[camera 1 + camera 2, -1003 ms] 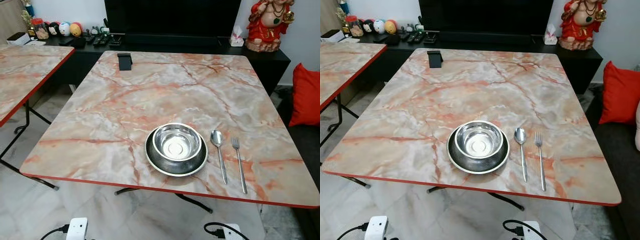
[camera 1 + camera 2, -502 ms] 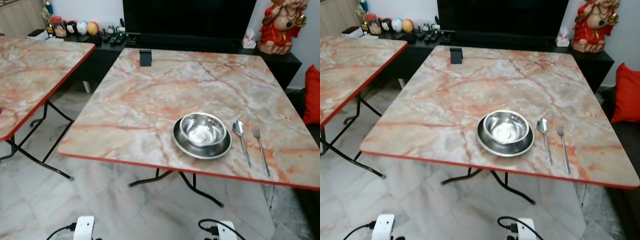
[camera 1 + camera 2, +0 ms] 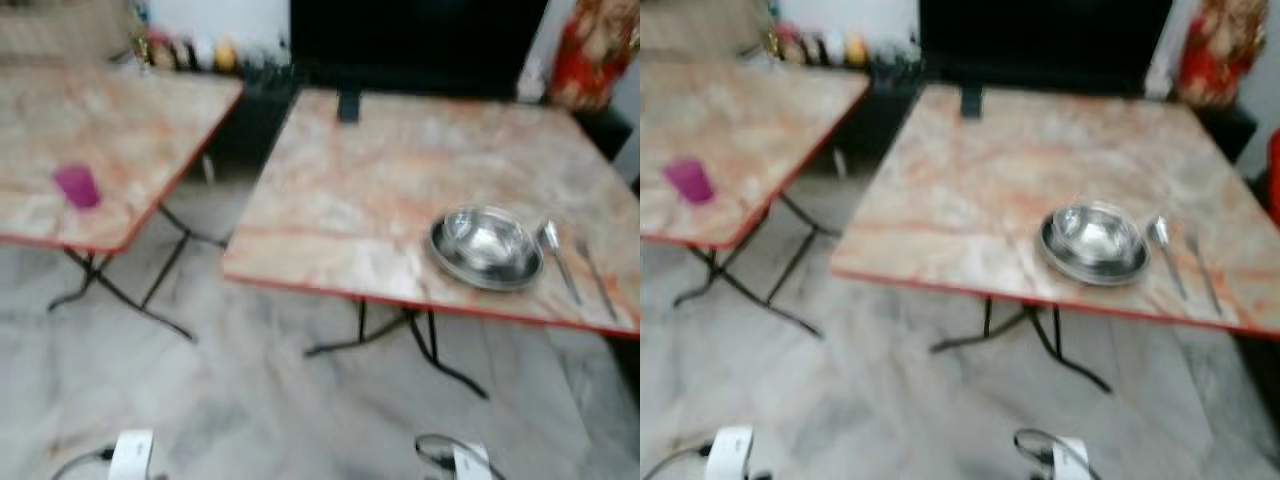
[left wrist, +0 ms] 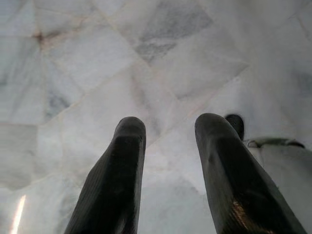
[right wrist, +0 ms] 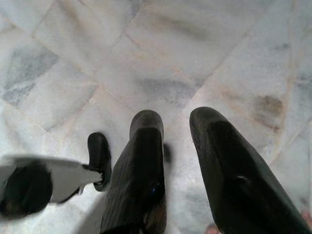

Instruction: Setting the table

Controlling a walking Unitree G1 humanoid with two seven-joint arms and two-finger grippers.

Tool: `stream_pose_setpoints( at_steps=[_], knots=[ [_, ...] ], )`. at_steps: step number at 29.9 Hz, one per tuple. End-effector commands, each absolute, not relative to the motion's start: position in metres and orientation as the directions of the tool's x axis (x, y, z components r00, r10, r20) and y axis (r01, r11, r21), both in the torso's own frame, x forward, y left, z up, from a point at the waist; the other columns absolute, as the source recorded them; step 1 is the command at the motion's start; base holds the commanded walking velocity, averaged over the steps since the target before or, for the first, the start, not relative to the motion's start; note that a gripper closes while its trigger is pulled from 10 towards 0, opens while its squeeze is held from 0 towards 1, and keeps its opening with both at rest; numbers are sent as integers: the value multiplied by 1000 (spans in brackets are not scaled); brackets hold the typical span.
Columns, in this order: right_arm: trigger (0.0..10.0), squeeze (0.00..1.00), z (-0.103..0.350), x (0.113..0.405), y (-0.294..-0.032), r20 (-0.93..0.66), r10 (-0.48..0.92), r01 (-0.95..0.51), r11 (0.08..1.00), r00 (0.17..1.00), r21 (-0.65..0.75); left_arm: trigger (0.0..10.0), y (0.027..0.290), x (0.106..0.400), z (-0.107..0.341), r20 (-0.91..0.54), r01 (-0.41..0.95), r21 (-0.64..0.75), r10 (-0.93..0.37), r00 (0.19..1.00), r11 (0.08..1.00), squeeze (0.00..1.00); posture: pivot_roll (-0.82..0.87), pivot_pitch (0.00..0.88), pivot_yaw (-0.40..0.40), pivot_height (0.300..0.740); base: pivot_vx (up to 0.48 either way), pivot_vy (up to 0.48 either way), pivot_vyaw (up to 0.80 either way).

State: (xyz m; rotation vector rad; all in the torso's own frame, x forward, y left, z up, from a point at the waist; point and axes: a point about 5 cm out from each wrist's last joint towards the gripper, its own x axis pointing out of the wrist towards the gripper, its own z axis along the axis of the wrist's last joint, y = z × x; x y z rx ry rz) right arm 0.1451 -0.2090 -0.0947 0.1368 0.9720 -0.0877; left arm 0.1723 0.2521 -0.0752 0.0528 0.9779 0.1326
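Head view is smeared, so I read it loosely. On the right table (image 3: 380,170) sits a steel bowl (image 3: 487,240) nested on a plate (image 3: 480,272), with a spoon (image 3: 557,258) just right of it and a fork (image 3: 598,280) right of that, near the front edge. Over on the left table (image 3: 120,130) stands a small pink cup (image 3: 77,186), alone, close to its near edge; my guess is that's the missing piece of the place setting. I judge it light and rigid, probably plastic, smooth-walled and a bit slippery, easy to tip if I nudge it off-centre. I'd take it across the middle of its wall, fingers either side, low enough to keep it from rocking, with a gentle squeeze. Both arms hang at my sides over the pale marble floor (image 4: 97,58). Left gripper (image 4: 168,134): fingers spread apart with a clear gap of floor between them, nothing in it, nothing touched. Right gripper (image 5: 175,129): fingers parted too, a narrower gap, nothing held, tips hanging clear above the tiles. Beside each gripper I make out part of my own foot (image 5: 100,153).
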Motion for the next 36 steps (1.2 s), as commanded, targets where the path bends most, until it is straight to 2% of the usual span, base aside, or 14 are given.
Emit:
stream_pose_setpoints(
  at_steps=[1,5,8,17,36],
  knots=[
    [10000,0,-94,148,-206,-818,-25,167,982,575,87,10000,248,172,-77,-827,-72,111,132,546,991,0,9,0,18,736,0,0,0],
    [10000,0,-95,150,-199,-815,-13,156,983,579,95,10000,226,177,-80,-823,-52,100,112,556,994,0,1,0,26,736,0,0,0],
    [10000,0,-95,151,-194,-812,-8,161,981,583,107,10000,218,181,-80,-819,-44,84,94,566,996,0,3,0,25,736,0,0,0],
    [10000,0,-94,152,-192,-805,-7,173,978,594,120,10000,211,185,-79,-812,-33,69,76,578,997,0,0,0,26,736,0,0,0],
    [10000,0,-92,158,-190,-788,3,173,975,615,139,10000,214,189,-77,-809,-27,71,73,583,997,0,-3,0,35,736,0,446,0]
  ],
)
